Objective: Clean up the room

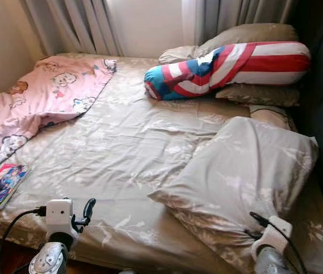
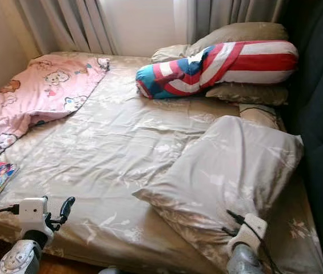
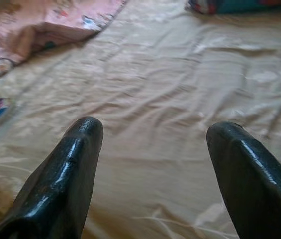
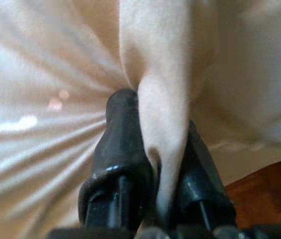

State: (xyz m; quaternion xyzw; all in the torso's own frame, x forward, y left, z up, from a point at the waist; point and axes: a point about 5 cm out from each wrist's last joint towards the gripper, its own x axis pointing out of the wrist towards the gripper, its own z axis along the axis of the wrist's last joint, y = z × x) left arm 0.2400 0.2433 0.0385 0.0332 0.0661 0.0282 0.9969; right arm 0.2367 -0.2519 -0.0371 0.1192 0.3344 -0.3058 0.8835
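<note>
Right claw (image 4: 152, 164) pinches beige pillow (image 1: 247, 171); left claw (image 3: 152, 164) gapes wide above bedsheet (image 1: 127, 148).

Right gripper (image 2: 234, 220) pinching near corner of beige pillow (image 2: 230, 165); left gripper (image 2: 64, 210) hovering over bedsheet (image 2: 115, 148), well apart.

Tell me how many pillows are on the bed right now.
4, possibly more hidden: a beige pillow pinched by the right gripper, the striped bolster, one tan pillow behind the bolster, another below.
</note>
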